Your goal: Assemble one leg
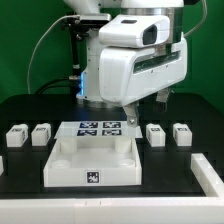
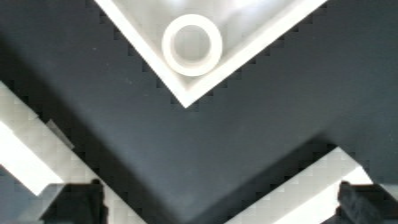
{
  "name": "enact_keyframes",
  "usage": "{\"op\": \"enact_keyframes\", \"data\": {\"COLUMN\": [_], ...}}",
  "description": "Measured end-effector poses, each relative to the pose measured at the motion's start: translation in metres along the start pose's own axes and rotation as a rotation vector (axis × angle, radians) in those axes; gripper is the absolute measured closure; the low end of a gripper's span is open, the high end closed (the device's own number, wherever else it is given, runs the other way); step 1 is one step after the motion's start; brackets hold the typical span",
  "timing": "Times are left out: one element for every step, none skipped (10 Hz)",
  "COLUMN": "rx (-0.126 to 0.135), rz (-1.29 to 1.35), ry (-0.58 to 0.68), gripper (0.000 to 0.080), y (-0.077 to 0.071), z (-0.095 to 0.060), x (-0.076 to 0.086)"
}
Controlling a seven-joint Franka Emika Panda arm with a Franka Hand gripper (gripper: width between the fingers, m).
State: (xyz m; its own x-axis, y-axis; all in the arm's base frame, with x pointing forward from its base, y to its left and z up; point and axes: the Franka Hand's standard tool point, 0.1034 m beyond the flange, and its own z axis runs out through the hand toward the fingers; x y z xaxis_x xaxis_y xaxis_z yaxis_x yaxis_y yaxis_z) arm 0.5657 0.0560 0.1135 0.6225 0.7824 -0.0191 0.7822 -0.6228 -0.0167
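on the black table point(image 1: 20, 170), toward the exterior view's right, the leg point(image 1: 155, 132) is seen standing as a small white block with a dark tag on its face. it is placed just beyond the far right corner of the tray-like piece point(image 1: 60, 165), apart from it. a second leg point(image 1: 181, 132) is set near it, farther toward the exterior view's right. two more are placed at the exterior view's left: a third leg point(image 1: 41, 132) and, at the outer end, a fourth leg point(image 1: 15, 136). all four are lined up in one row across the table, and none is touched by the arm. between the two pairs, the marker board point(image 1: 100, 127) is laid flat, just behind the tray-like piece's far rim. the gripper point(image 1: 146, 108) is held above the table, off the tray-like piece's near right corner and to the left of the leg, apart from it. in the wrist view its dark fingertips point(image 2: 71, 203) are shown spread wide, and nothing is gripped between them. past them a white corner point(image 2: 187, 70) with a round hole is shown against the dark table; to which part it belongs cannot be told.
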Motion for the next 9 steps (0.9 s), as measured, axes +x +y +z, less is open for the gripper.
{"op": "enact_keyframes", "data": {"rx": [0.000,0.000,0.000,0.000,0.000,0.000,0.000,0.000,0.000], "rz": [0.000,0.000,0.000,0.000,0.000,0.000,0.000,0.000,0.000], "ry": [0.000,0.000,0.000,0.000,0.000,0.000,0.000,0.000,0.000], "gripper": [0.0149,0.0149,0.0149,0.0149,0.0149,0.0149,0.0149,0.0149,0.0149], "y": [0.0000,0.0000,0.0000,0.0000,-0.0001,-0.0001,-0.0001,-0.0001,-0.0001], "z": [0.0000,0.0000,0.0000,0.0001,0.0002,0.0002,0.0003,0.0003,0.0003], "x": [0.0000,0.0000,0.0000,0.0000,0.0000,0.0000,0.0000,-0.0001,-0.0001]}}
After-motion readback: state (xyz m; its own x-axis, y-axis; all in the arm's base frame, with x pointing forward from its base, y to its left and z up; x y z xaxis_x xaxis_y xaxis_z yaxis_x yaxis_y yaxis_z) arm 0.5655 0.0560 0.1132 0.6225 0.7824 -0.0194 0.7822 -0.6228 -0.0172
